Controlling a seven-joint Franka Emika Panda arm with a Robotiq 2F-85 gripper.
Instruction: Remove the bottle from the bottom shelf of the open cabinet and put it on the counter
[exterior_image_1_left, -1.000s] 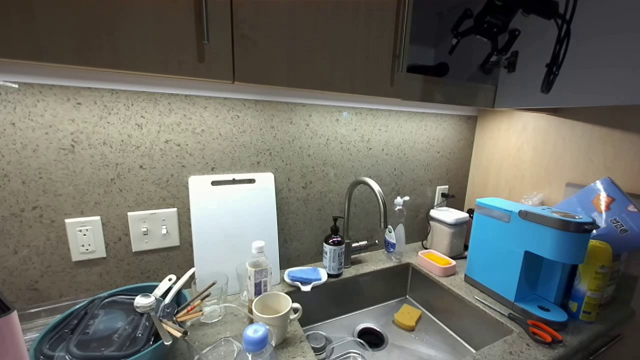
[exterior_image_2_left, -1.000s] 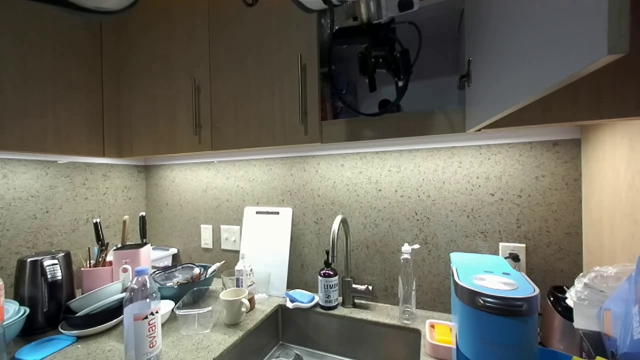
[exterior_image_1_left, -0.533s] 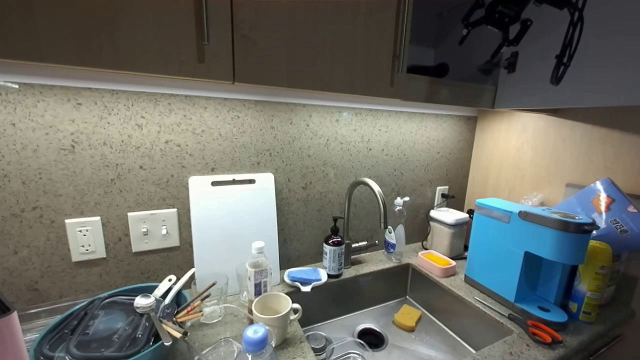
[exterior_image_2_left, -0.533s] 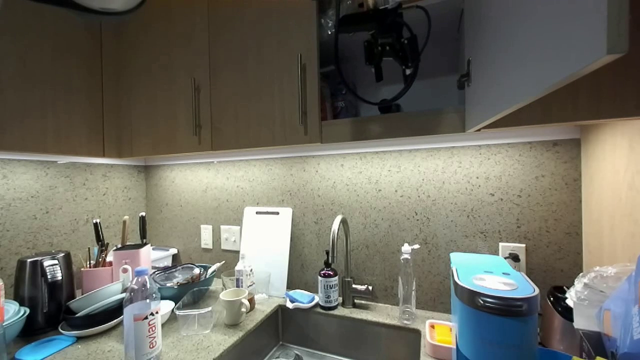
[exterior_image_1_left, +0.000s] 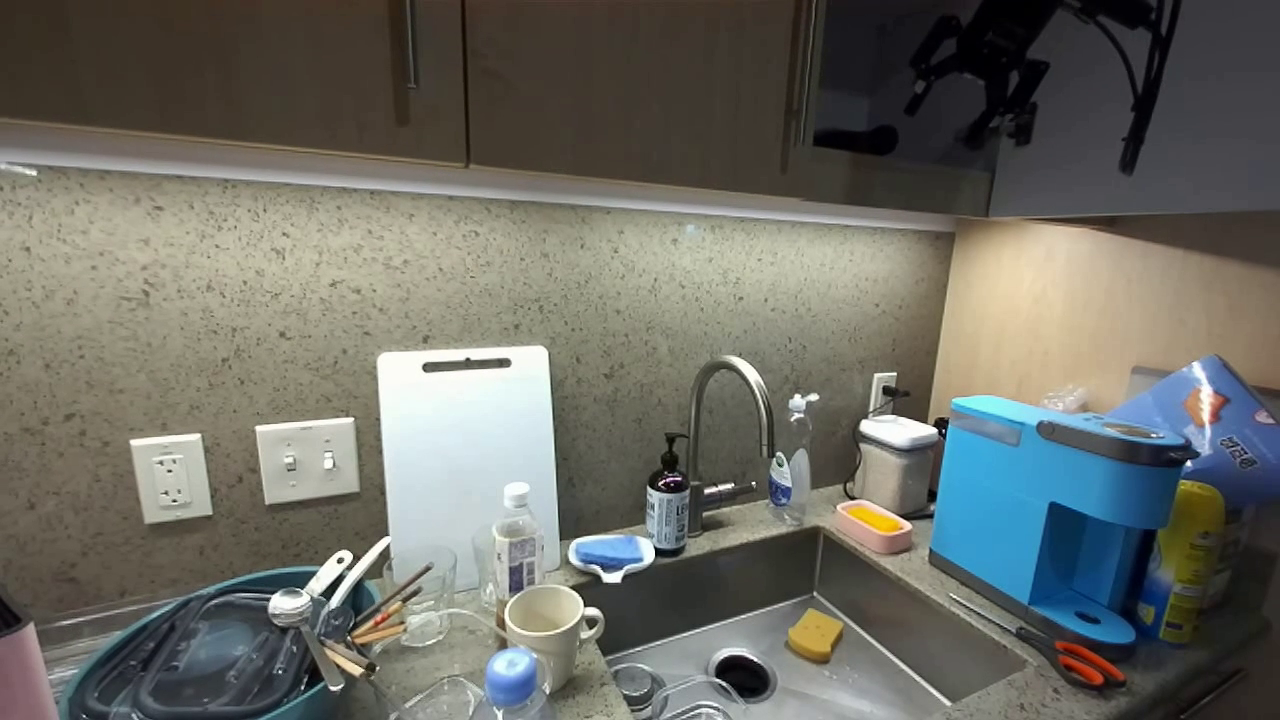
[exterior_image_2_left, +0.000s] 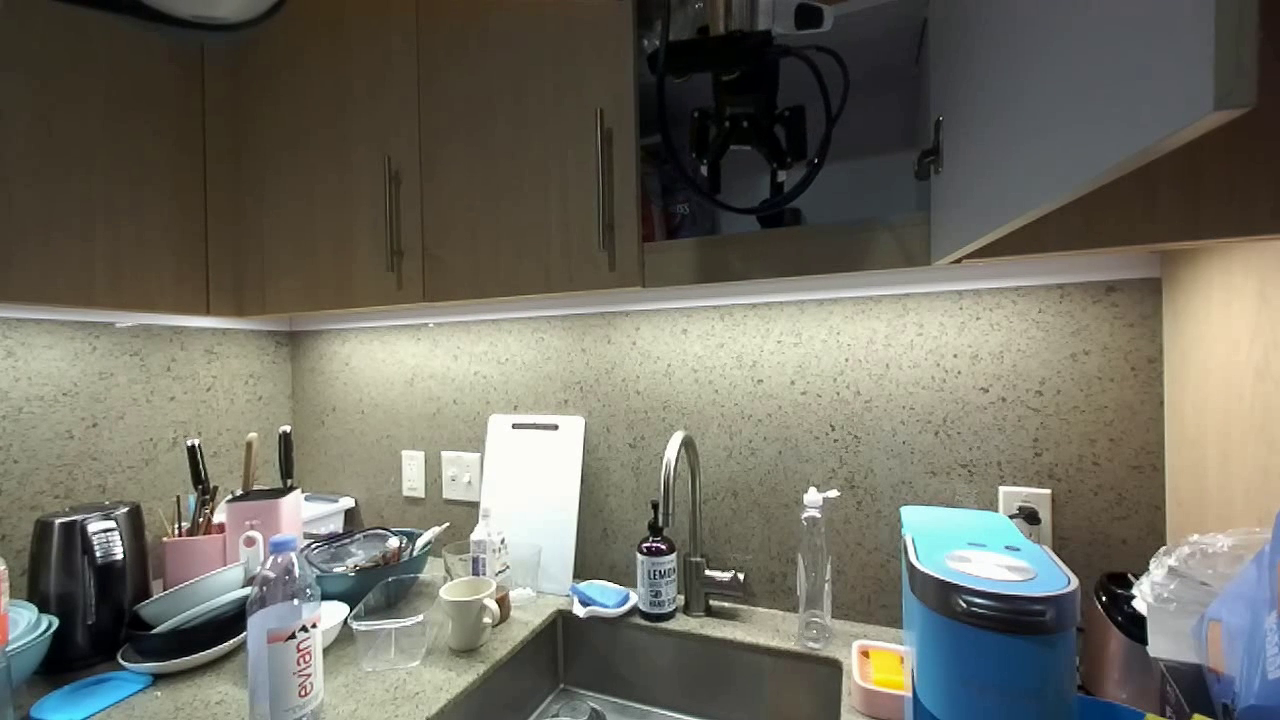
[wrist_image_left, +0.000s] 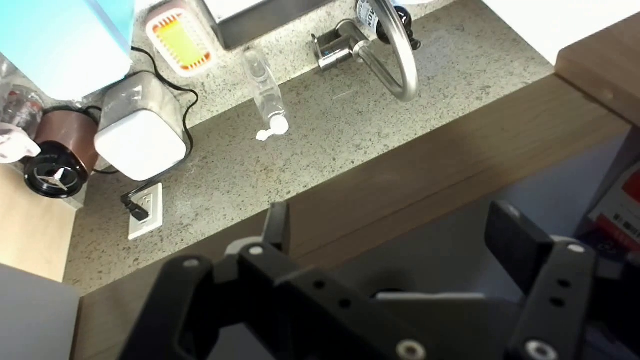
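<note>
My gripper: jaws spread wide, upper right in an exterior view, by the open cabinet | Bottle: looks like the long dark thing lying low inside, also upper right; too dim to be sure

The counter is speckled grey (the cabinet, wood-grained brown).

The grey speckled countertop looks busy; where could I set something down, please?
The countertop has a narrow bare strip between the curved steel faucet and the tall clear plastic bottle, and a bare patch between the blue-capped plastic bottle and the steel sink. It's crowded around the round teal bowl and cream ceramic mug.
</note>
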